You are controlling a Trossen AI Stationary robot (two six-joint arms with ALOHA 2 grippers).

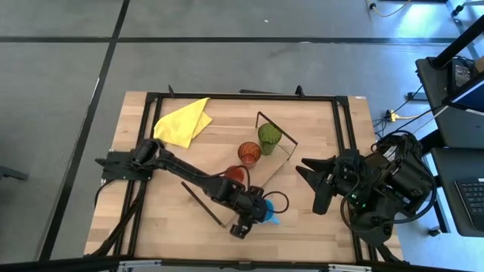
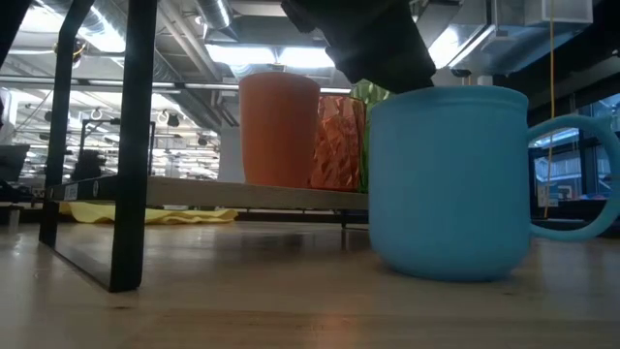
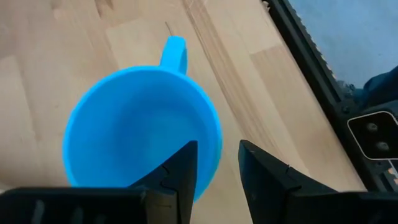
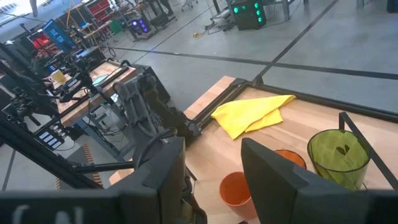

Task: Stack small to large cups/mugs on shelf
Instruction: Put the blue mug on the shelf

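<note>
The left gripper [image 3: 216,168] straddled the rim of the light blue handled ceramic mug [image 3: 140,134], fingers parted on either side of the wall, not yet clenched. The mug stood on the wooden tabletop [image 1: 318,227] just beside the light-wood shelf board [image 1: 266,177]. Closing off-centre could tip it, or lifting it could knock the short orange-red cup [image 1: 235,174]; the right gripper [image 1: 310,181] waited with fingers spread.

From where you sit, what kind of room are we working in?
Probably a robotics lab or workshop hall: a painted concrete floor with taped lines, other framed workbenches with equipment beyond the table, and exposed ceiling ducts and strip lights.
</note>
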